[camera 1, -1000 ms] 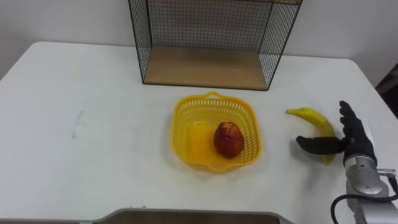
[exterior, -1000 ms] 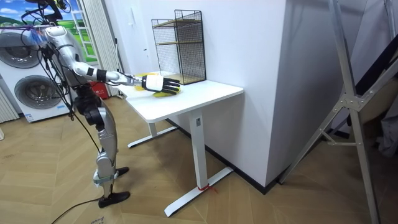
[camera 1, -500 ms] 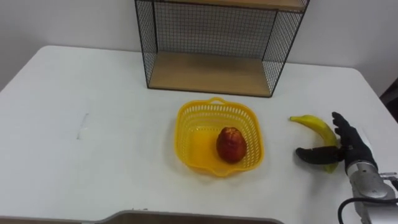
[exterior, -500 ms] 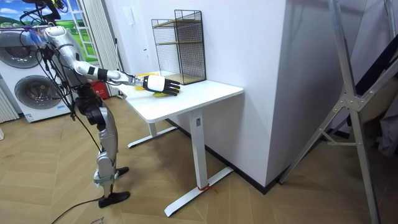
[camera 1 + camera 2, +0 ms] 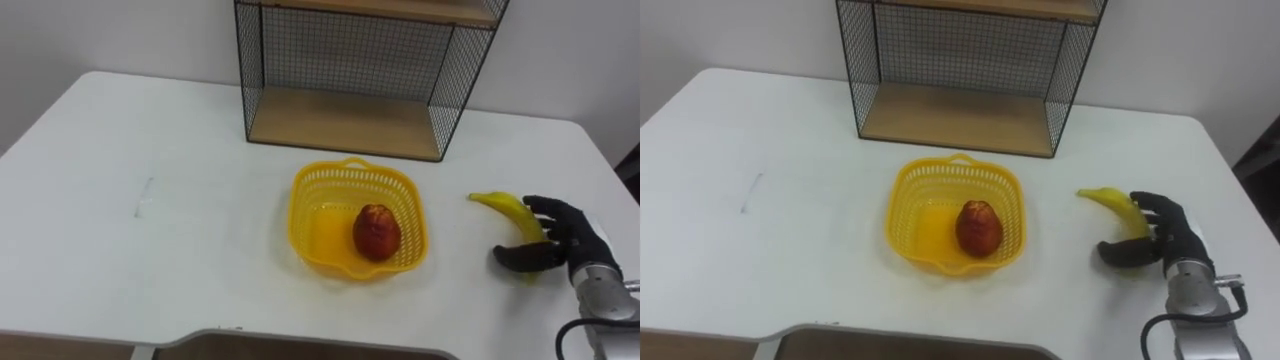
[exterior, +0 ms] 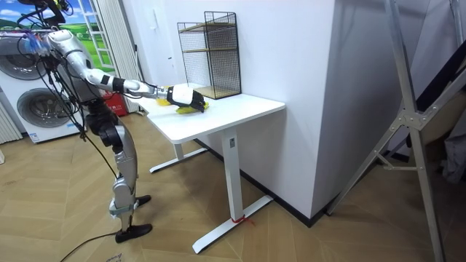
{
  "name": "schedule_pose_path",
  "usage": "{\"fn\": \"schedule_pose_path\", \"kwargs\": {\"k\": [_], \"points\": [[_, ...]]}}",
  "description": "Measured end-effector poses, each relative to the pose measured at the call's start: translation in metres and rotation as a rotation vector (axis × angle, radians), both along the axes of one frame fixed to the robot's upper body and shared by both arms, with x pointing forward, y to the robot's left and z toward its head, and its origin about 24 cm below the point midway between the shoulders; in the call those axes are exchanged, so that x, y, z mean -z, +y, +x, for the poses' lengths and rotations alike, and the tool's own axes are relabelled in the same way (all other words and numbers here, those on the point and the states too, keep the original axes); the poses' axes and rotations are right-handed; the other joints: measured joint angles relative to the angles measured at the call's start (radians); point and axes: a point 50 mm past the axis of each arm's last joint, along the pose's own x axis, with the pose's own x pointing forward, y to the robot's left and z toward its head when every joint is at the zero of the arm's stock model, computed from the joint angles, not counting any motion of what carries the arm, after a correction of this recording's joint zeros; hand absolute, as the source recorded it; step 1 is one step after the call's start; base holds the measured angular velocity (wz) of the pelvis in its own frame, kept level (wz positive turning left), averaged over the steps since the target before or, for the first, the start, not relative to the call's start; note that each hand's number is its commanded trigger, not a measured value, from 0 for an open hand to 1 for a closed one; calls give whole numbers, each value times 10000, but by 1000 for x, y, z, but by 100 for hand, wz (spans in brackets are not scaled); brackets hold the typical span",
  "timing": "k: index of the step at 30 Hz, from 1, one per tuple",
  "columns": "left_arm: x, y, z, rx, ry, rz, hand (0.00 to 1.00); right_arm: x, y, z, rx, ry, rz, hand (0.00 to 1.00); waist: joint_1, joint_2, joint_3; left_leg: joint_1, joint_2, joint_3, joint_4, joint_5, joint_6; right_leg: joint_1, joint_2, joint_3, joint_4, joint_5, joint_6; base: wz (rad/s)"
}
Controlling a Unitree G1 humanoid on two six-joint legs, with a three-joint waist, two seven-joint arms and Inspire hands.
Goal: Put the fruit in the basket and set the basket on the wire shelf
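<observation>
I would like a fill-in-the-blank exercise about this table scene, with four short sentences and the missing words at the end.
1. The basket holds one ____ fruit.
2. The banana lies on the table, on the robot's ____ of the basket.
3. The right hand curls round the ____.
4. The shelf stands ____ the basket, farther from the robot.

Missing words: red; right; banana; behind.

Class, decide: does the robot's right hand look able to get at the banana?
Probably yes: the right hand is at the banana, fingers curled round its near end, with nothing between them.
</observation>
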Motion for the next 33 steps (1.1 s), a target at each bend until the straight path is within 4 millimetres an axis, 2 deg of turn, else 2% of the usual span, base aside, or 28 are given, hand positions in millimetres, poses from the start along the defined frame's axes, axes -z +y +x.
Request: {"fn": "schedule_pose_path", "kwargs": {"k": [10,23,29,33], "points": [[0,1,1,-10,46,41,0,4,-3,-4,290,350,93,100,-11,-74,12,-13,-6,-3,9,-2,-1,0,-1,24,-3,-7,4,0],[0,1,0,-10,82,48,0,6,-3,-5,646,118,583,100,-23,5,-16,-52,-6,-5,40,-4,-1,-35,-4,-3,9,-9,4,0],[0,2,2,6,22,93,0,5,2,-3,1339,-574,1786,100,-35,70,-17,-104,10,114,30,-1,3,-163,-2,129,63,3,0,-5],[-1,1,6,14,-104,77,0,2,16,1,1252,-1198,2962,100,-54,196,48,-41,38,261,-58,-4,1,-189,5,250,55,4,-1,-10]]}}
